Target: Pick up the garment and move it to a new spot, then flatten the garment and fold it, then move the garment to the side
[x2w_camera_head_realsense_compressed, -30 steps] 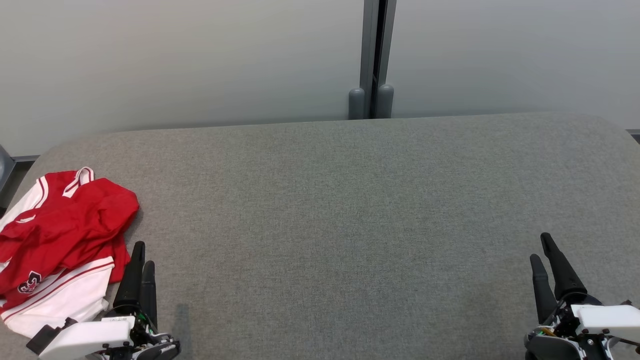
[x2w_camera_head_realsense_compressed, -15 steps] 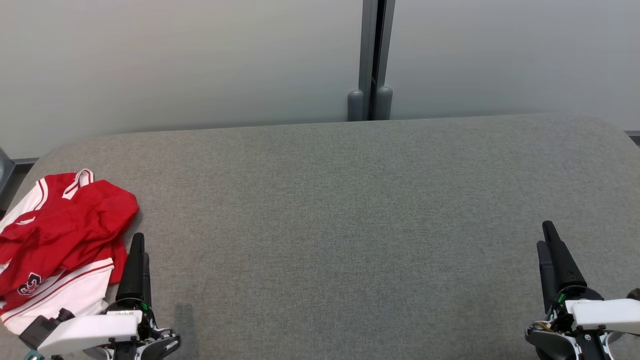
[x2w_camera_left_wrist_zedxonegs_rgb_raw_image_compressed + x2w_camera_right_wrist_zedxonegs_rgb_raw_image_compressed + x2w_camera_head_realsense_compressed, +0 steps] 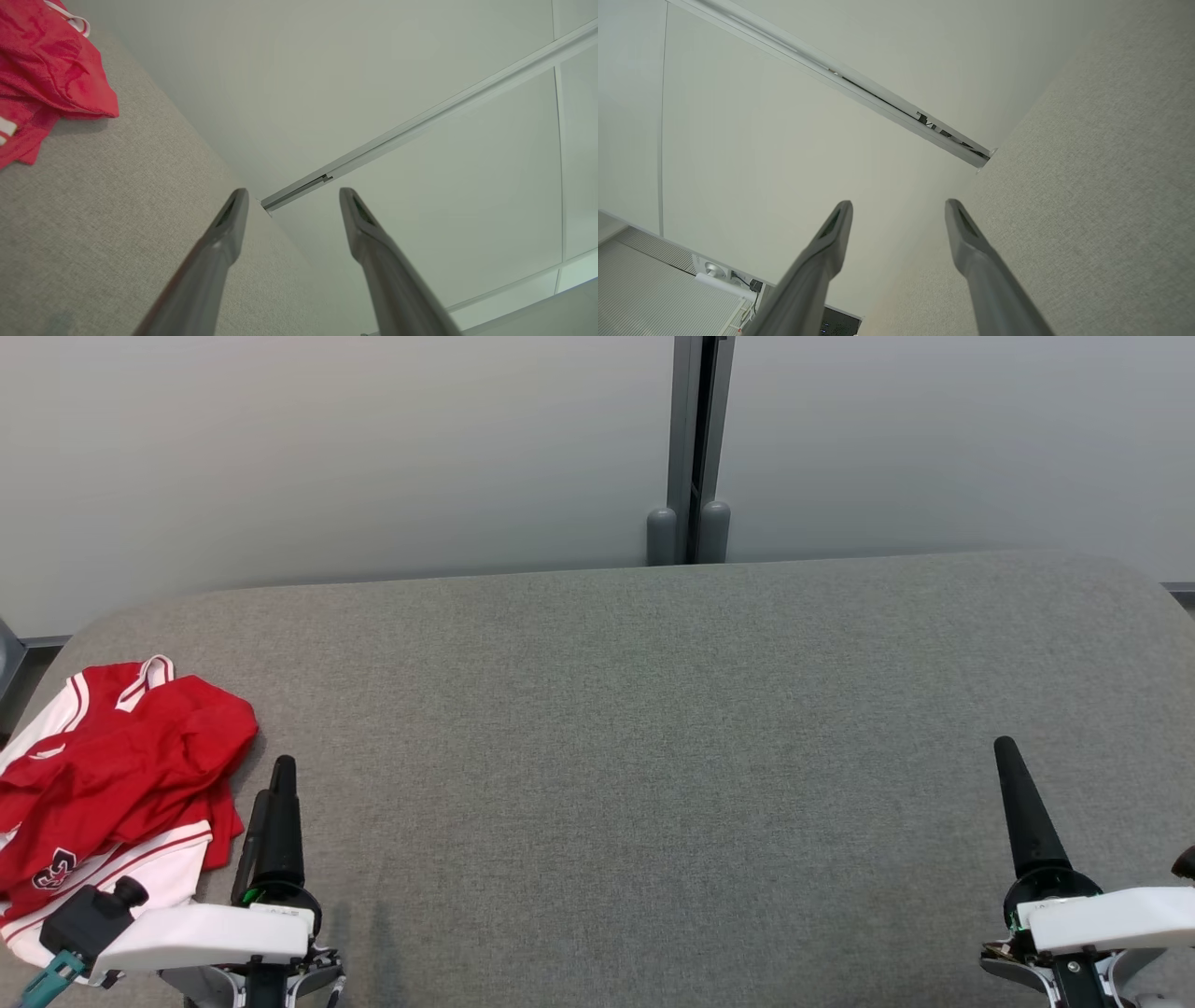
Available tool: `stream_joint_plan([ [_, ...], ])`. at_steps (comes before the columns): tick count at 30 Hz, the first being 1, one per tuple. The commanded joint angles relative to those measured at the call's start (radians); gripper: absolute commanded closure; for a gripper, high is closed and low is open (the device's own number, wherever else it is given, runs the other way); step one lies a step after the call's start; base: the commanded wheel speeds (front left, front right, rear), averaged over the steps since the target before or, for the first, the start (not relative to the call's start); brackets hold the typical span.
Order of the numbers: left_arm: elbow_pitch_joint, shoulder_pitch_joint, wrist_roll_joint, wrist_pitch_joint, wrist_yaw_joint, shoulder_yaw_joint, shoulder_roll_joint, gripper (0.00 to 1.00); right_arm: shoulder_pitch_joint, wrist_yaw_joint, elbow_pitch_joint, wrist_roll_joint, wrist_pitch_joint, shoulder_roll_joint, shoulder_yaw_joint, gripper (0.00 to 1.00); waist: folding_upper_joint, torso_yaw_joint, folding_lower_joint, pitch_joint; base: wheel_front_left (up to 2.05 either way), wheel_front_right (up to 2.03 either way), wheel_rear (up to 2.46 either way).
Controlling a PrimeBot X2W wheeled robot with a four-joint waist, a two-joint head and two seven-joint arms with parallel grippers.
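Head view looks down on a grey fabric-covered table that runs up to a pale wall, with a grey post rising behind the middle of the table's far edge. The garment, a red and white jersey, lies crumpled in a heap at the table's near left corner and reaches the table's left edge. The left gripper is at the table's near edge, just beside the garment and not touching the cloth. In the left wrist view its 2 dark fingers stand spread apart with nothing between them. The right gripper is at the table's near right corner, well apart from the garment. From the head camera its 2 fingers line up as 1, but the right wrist view shows them parted and empty over the table.
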Motion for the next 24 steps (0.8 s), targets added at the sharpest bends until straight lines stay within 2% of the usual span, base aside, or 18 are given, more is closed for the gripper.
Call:
stream_joint_plan([
  [1,-0.017,-0.009,0.047,-0.007,0.006,-0.004,0.008,0.0,-0.005,0.004,-0.019,-0.045,-0.01,-0.013,0.004,0.0,0.0,0.0,0.0,0.0,0.0,0.0,0.0],
  [11,-0.022,0.008,0.345,-0.04,0.058,-0.032,0.016,0.0,0.002,0.005,-0.032,-0.292,-0.044,-0.021,0.034,0.0,0.0,-0.001,0.0,-0.002,0.0,0.0,0.0],
  [24,-0.017,0.012,0.568,-0.079,0.098,-0.067,0.02,0.0,0.013,0.005,-0.023,-0.544,-0.079,-0.011,0.032,0.0,0.0,-0.001,0.0,-0.005,0.0,0.0,0.0],
])
